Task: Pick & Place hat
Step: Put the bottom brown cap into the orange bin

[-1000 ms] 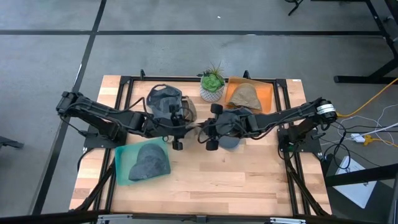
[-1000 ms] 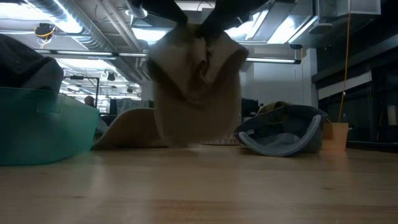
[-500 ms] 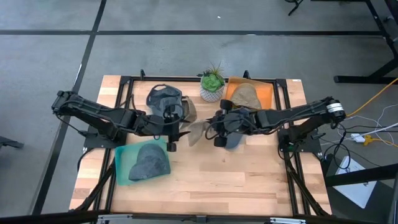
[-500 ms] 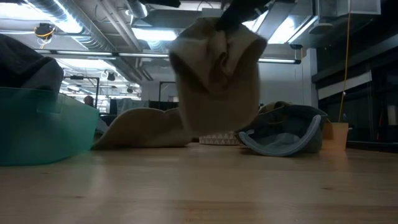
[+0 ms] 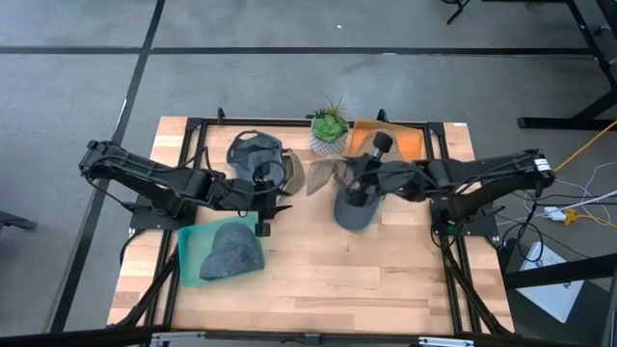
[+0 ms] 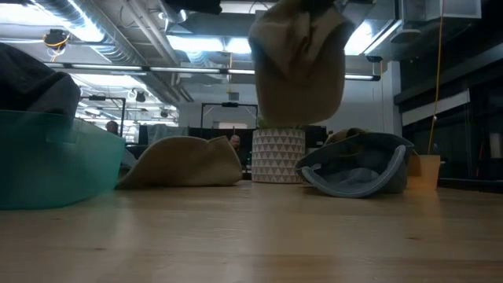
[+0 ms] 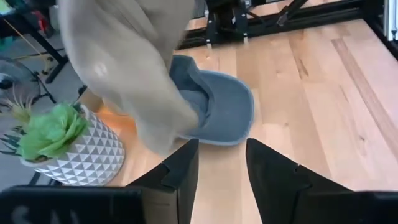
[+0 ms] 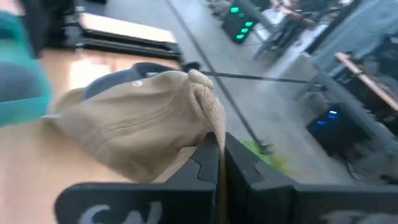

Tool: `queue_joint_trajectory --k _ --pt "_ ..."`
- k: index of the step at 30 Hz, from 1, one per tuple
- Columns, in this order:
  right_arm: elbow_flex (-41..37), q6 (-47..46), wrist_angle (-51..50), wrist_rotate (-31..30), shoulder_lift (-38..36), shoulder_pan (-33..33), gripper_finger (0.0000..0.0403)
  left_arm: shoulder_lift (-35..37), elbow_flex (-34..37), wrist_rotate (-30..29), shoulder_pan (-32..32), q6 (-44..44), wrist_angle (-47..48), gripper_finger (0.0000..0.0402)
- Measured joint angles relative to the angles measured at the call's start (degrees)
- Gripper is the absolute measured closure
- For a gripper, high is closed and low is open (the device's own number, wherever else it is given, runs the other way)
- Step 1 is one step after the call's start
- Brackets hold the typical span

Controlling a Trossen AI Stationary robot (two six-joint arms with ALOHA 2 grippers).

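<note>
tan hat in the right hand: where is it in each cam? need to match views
High view: tan hat just left of the right hand, below the potted plant.
Low view: tan hat hangs top centre, above the plant's white pot.
Left wrist view: tan hat fills upper left, beside the plant.
Right wrist view: tan hat at centre, pinched in the hand.
Shared landmark: the potted plant.
</note>
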State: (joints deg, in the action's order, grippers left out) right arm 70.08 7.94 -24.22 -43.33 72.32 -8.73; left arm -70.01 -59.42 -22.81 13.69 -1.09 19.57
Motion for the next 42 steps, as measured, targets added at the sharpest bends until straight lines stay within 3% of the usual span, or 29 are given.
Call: queue_joint_trajectory --k 3,13,22,31,36,42 --pt "0.0 -0.1 -0.73 -3.36 -1.65 0.0 0.0395 -0.22 1.03 -0.13 0.58 0.3 -2.45 0.0284" --pt "0.0 -4.38 -9.78 -12.15 -5.7 0.0 0.0394 -0.18 18.25 0.03 1.34 2.31 -29.29 0.0303" --pt "0.02 -8.69 -17.22 -24.3 -7.81 4.98 0.0394 -0.14 20.82 0.42 1.34 4.86 -34.82 0.0304" --pt "-4.7 -6.74 -18.35 -26.18 -7.81 15.88 0.0398 -0.14 20.83 0.42 1.34 4.99 -34.86 0.0304" --pt "-11.06 -5.39 -15.73 -23.91 -9.67 22.03 0.0397 -0.14 20.81 0.42 1.34 4.97 -34.83 0.0304" --pt "-22.58 3.3 3.69 -15.47 -14.98 28.09 0.0398 -0.14 20.82 0.4 1.34 4.99 -34.84 0.0304"
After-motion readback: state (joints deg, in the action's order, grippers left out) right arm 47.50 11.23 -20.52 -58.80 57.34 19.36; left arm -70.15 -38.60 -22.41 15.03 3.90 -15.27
